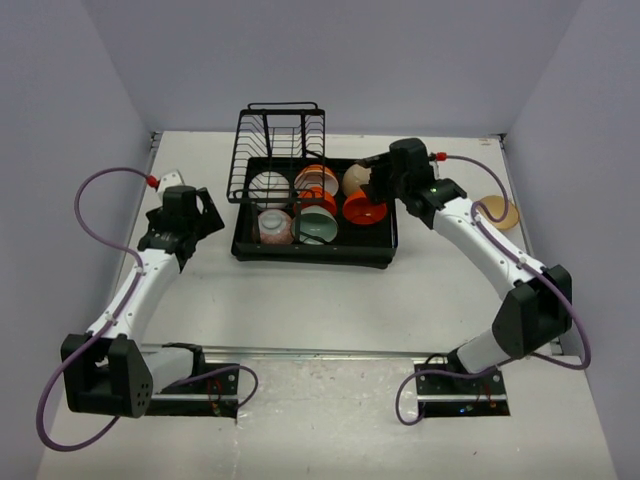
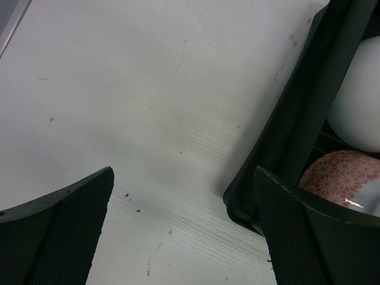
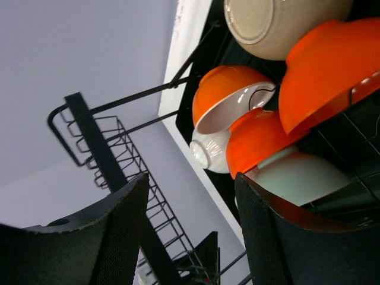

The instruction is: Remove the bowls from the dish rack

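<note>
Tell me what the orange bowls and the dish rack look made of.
Orange bowls: likely glazed ceramic, though glossy plastic is possible; smooth, shiny orange outside, white inside. Dish rack: probably coated metal wire above a matte black base, perhaps plastic; thin dark rods, dull finish.

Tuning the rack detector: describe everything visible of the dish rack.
The dish rack is a black rectangular tray with low walls, plastic by the look of it, lying flat mid-table on the white table. An upright section of black wire slots stands at its far left end, holding nothing. Bowls in white, orange, beige, pale green and a pink pattern fill the tray. The right gripper hangs over its right side; whether they touch is unclear.
</note>
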Action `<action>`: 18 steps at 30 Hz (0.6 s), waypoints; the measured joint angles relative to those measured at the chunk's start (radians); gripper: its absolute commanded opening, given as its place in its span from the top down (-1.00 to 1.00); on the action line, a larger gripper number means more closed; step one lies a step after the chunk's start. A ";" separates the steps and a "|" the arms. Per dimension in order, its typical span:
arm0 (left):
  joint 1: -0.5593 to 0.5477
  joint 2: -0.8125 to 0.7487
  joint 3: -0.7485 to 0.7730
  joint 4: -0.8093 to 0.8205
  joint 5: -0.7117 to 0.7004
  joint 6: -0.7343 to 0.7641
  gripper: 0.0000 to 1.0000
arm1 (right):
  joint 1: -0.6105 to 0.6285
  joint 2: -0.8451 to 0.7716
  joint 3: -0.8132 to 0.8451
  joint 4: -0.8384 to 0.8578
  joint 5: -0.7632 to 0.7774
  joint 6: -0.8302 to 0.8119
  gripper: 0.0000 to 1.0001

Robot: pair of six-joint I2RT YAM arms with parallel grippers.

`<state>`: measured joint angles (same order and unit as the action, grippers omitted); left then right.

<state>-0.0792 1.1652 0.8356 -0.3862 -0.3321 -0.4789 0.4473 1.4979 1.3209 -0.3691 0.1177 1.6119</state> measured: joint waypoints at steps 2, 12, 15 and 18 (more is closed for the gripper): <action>0.000 0.000 0.006 0.000 0.000 0.000 -1.00 | 0.019 0.029 0.023 -0.040 0.034 0.037 -0.21; 0.000 0.005 0.011 0.000 0.000 0.005 -1.00 | 0.044 -0.034 -0.122 -0.124 0.161 0.067 -0.18; 0.000 0.017 0.011 0.001 0.002 0.005 -1.00 | 0.045 -0.057 -0.182 -0.124 0.180 0.056 -0.17; 0.000 0.028 0.011 0.001 0.003 0.005 -1.00 | 0.045 -0.045 -0.186 -0.107 0.182 0.042 -0.16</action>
<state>-0.0792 1.1934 0.8463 -0.3851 -0.3286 -0.4744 0.4919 1.4525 1.1351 -0.4763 0.2996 1.6543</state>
